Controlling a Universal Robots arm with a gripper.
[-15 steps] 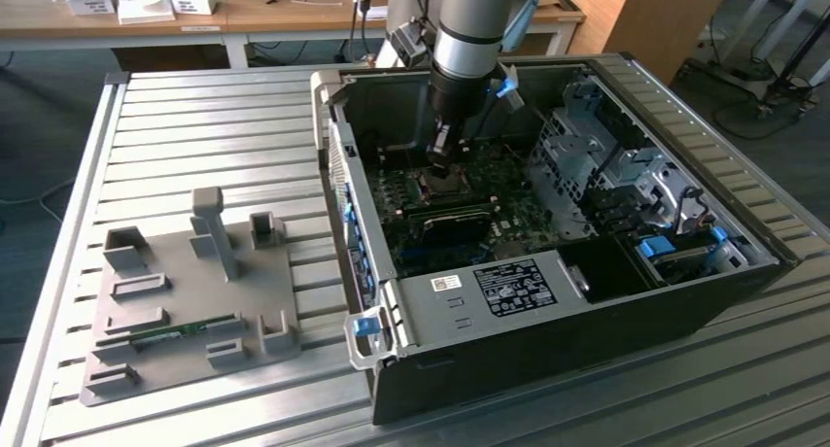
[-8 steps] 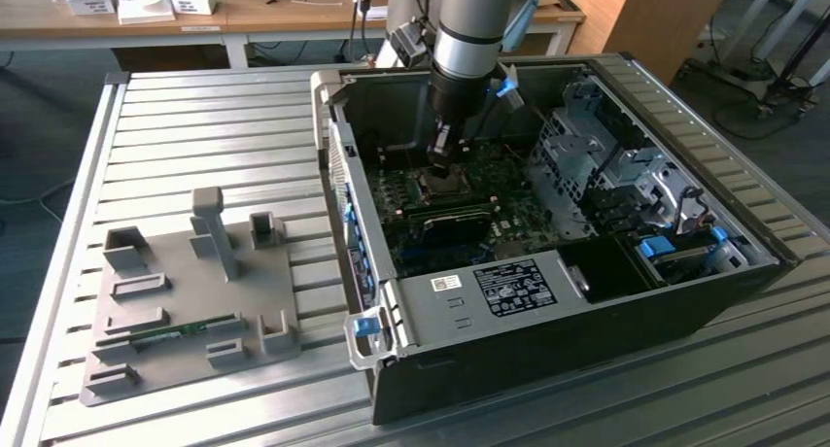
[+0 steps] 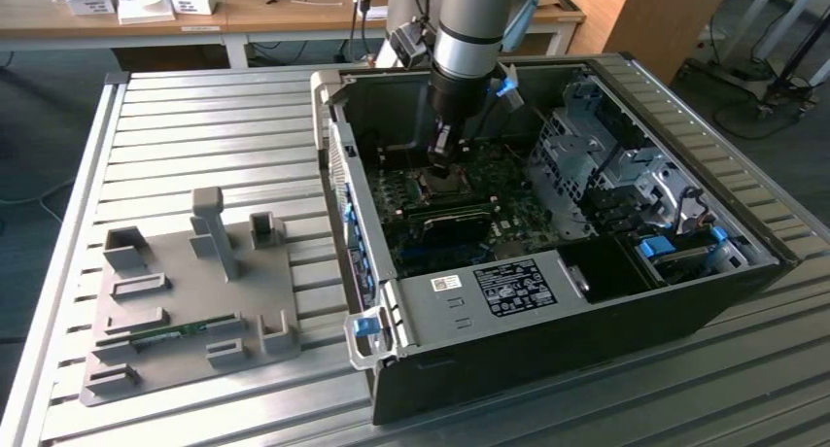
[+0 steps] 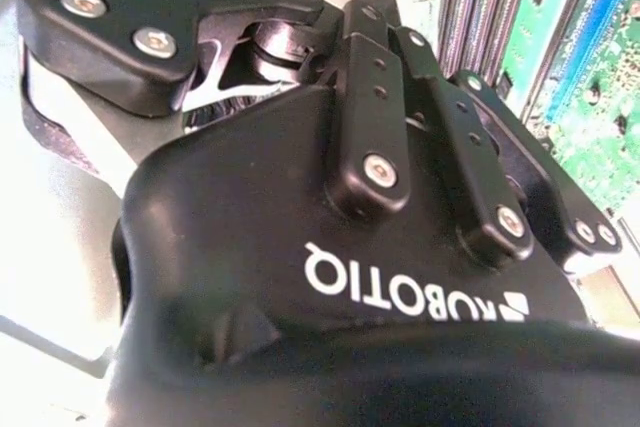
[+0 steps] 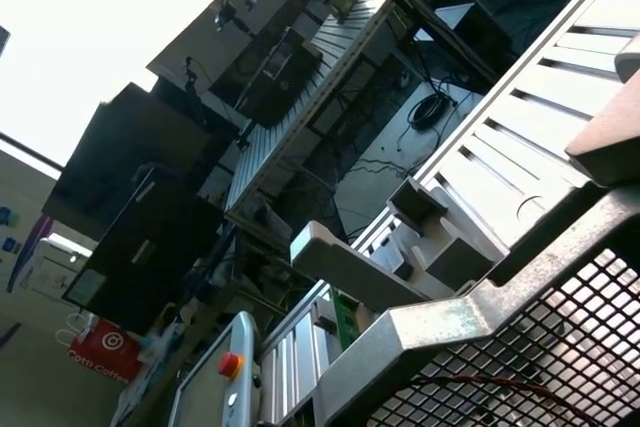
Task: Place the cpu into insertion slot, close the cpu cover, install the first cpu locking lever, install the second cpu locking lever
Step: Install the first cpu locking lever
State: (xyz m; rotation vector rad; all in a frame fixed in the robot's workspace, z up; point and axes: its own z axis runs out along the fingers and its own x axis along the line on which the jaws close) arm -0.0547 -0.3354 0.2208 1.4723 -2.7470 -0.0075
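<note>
Open computer case [image 3: 545, 272] sits on the slatted metal surface [image 3: 194, 126], grey fixture tray [image 3: 182, 301] just beside it at the exterior view's left. Arm reaches into the case, hand [image 3: 445, 167] low over the cpu socket [image 3: 434, 187] on the green motherboard [image 3: 480, 209]; the hand is shut, cannot tell if it is pinching anything, cpu not discernible.

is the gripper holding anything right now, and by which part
Cannot be told. The gripper is down inside the computer case, right over the CPU socket, and shut, but anything it might hold can't be made out there.
</note>
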